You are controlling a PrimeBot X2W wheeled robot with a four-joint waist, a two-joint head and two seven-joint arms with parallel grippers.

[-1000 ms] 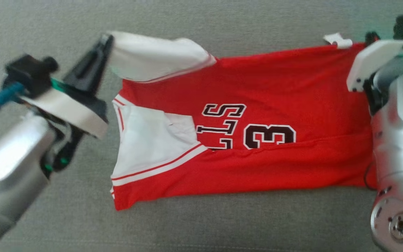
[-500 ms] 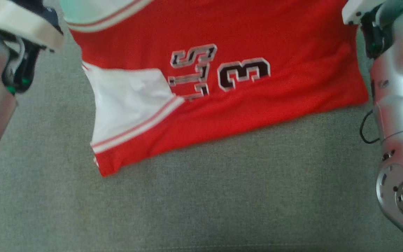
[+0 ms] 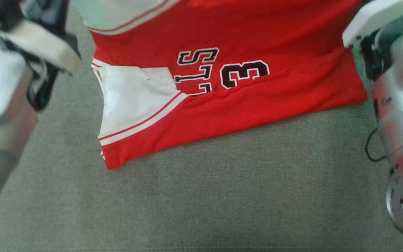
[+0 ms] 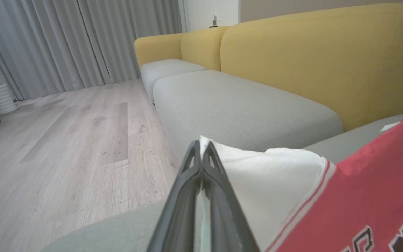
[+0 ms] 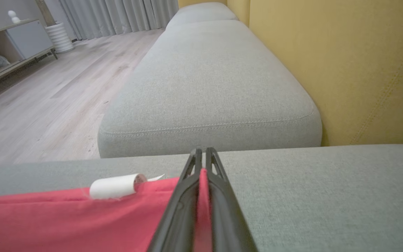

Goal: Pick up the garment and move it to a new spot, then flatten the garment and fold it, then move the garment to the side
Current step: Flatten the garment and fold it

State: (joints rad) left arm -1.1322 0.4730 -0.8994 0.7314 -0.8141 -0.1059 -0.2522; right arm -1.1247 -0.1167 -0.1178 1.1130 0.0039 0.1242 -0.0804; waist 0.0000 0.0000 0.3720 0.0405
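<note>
The garment (image 3: 243, 101) is a red jersey with white sleeves and dark lettering, lying spread on the grey sofa cushion (image 3: 222, 196). Its far part runs past the top of the head view. In the left wrist view my left gripper (image 4: 200, 148) is shut on the white sleeve (image 4: 271, 182), at the fabric's edge. My right gripper (image 5: 201, 155) is shut on the jersey's red edge (image 5: 82, 217), with a strip of red cloth pinched between the fingers. The left forearm (image 3: 2, 91) stands at the garment's left, the right forearm (image 3: 401, 101) at its right.
A rolled white label (image 5: 115, 186) sticks out at the jersey's edge near my right gripper. A yellow backrest (image 5: 355, 70) rises behind the cushion. A second grey cushion (image 5: 208, 84) adjoins it, with wooden floor (image 4: 65, 140) beyond. Bare grey cushion lies in front of the jersey.
The head camera has tipped down, so the jersey sits higher in the picture and both gripper tips have left it. The jersey's near hem now runs slanted. Both grippers keep hold.
</note>
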